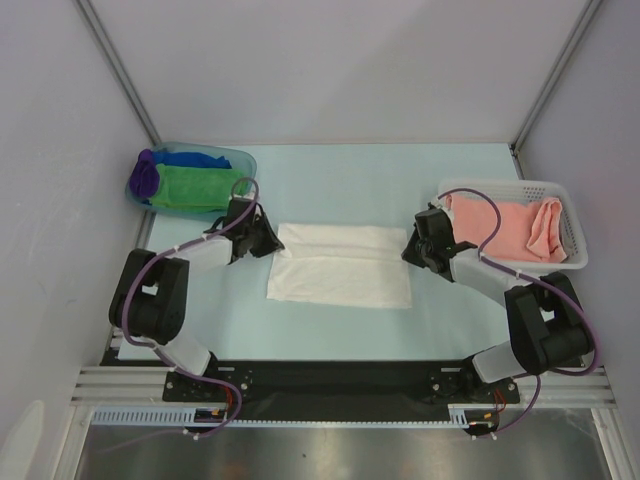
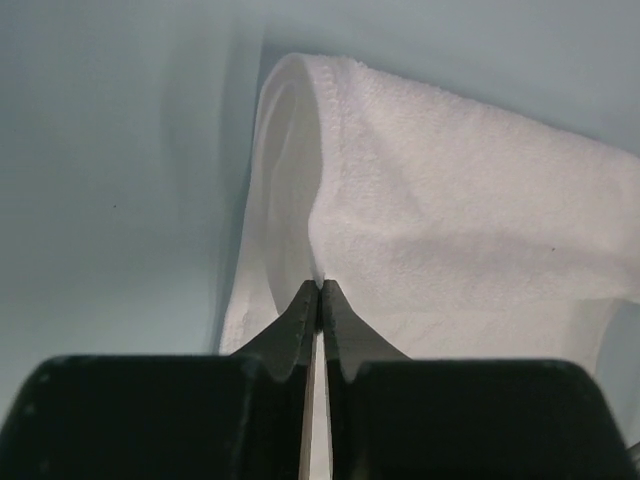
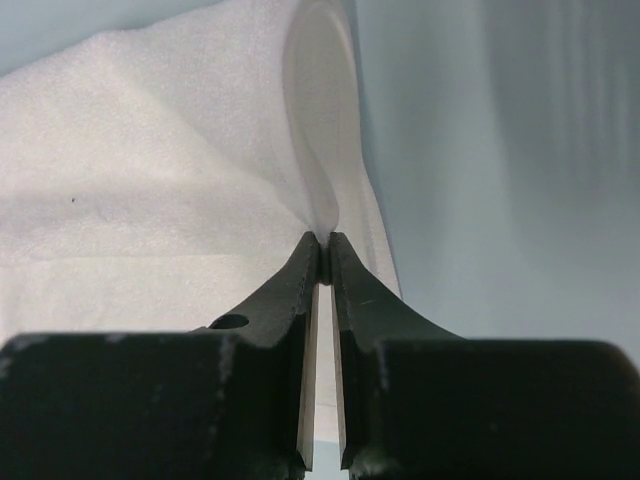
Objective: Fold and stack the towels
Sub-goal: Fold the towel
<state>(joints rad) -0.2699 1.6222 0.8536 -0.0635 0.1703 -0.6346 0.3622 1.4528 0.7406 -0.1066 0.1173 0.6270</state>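
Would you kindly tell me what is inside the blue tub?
In the tub, a green towel lies in front, a blue towel behind it and a purple towel bunched at the left end. Anything beneath them, and the tub's floor, is covered.

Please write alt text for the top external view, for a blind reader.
The left gripper and right gripper pinch opposite ends of a white towel on the table. A blue tub of coloured towels stands far left; a basket holding a pink towel, right.

White towel point(image 1: 345, 268), pink towel point(image 1: 505, 228), green towel point(image 1: 195, 187), purple towel point(image 1: 146, 175), pale blue table point(image 1: 360, 190)
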